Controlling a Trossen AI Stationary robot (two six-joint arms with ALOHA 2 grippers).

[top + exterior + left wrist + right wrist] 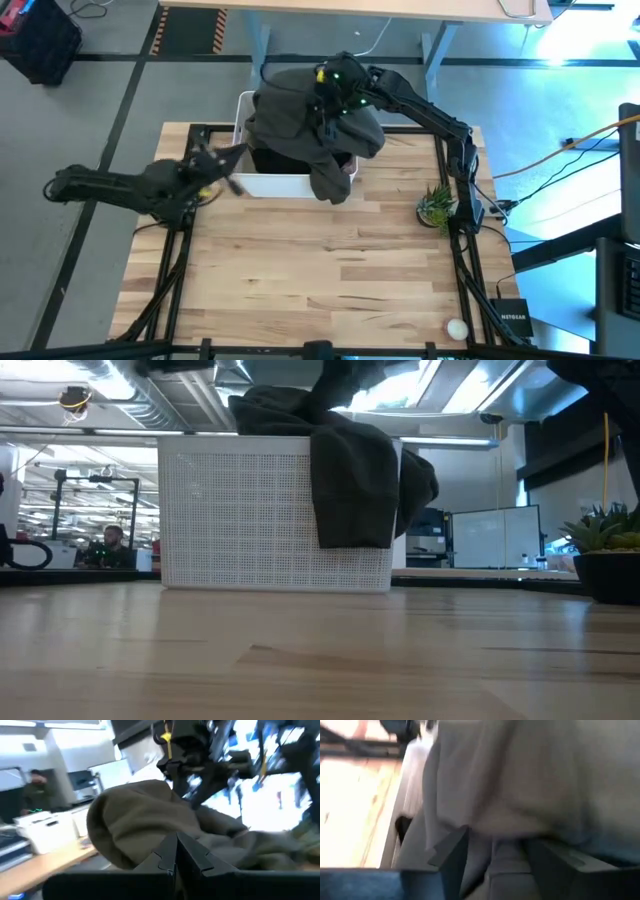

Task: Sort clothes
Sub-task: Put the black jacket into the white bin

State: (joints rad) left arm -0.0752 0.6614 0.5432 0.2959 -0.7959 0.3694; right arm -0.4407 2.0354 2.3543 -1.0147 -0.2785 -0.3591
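**Olive garment half out of the bin, lift clean before moving it**

My right gripper (325,100) is over the white perforated bin (243,125), at about 12 o'clock on the table, buried in the big dark olive-green garment (300,115). In the right wrist view fabric fills the gap between my two fingers, but they are opening, letting the cloth go. My left gripper (215,165) sits just outside the bin's 9 o'clock side, fingers pressed together w/ nothing in them, judging by the left wrist view.

How I'd do the next lift: grip again, pull straight up first, high enough that the hanging tail clears the rim, then swing away. Dragging sideways early would prob. tip or slide the light bin. If the cloth bunches, left gripper could steady the bin wall or take a second corner.

The garment: large, thick, soft, matte olive, heaped over the bin's top. One long flap drapes over the near wall toward 6 o'clock; in the low view it hangs roughly halfway down the front. Other cloth is visible under it in the bin.
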